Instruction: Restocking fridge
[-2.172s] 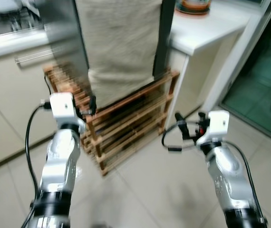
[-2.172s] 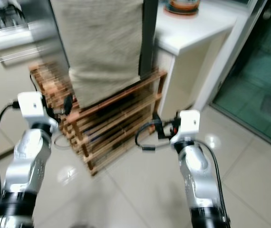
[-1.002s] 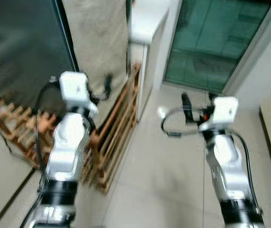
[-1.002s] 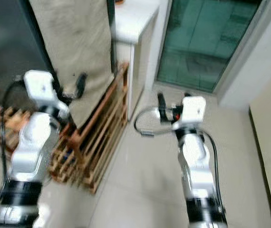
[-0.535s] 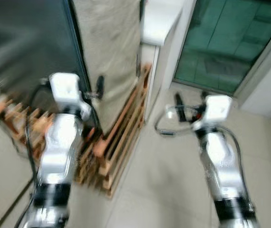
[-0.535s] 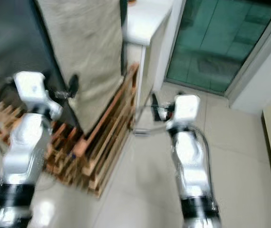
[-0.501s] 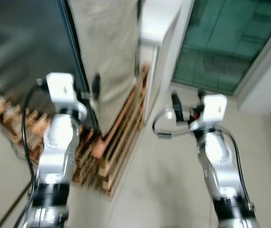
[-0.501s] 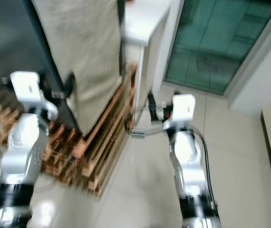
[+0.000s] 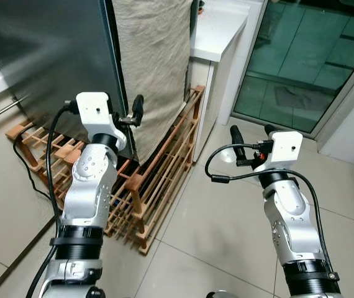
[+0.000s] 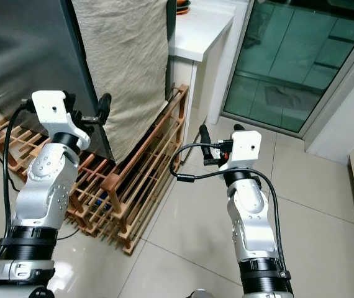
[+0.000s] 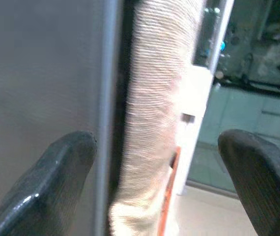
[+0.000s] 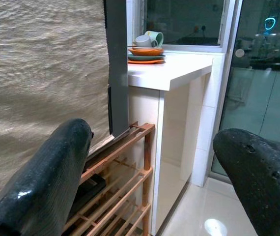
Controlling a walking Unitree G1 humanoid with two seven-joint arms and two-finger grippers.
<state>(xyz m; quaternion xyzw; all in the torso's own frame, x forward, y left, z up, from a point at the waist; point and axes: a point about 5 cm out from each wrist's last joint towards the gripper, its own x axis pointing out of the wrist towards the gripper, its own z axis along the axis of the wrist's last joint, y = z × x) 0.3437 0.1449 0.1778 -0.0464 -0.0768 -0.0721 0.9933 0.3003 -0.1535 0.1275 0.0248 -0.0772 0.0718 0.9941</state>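
While both grippers gape, right wrist view reveals stacked plates.

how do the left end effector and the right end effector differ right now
The left end effector is raised close to the fridge's corner edge, beside the beige cloth; the right end effector hangs over bare floor tiles, apart from everything. The left sits higher in the head view, the right lower. Both are open and hold nothing.

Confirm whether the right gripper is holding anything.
No, the right gripper is open with nothing between its fingers; beyond it stand the white counter and wooden rack.
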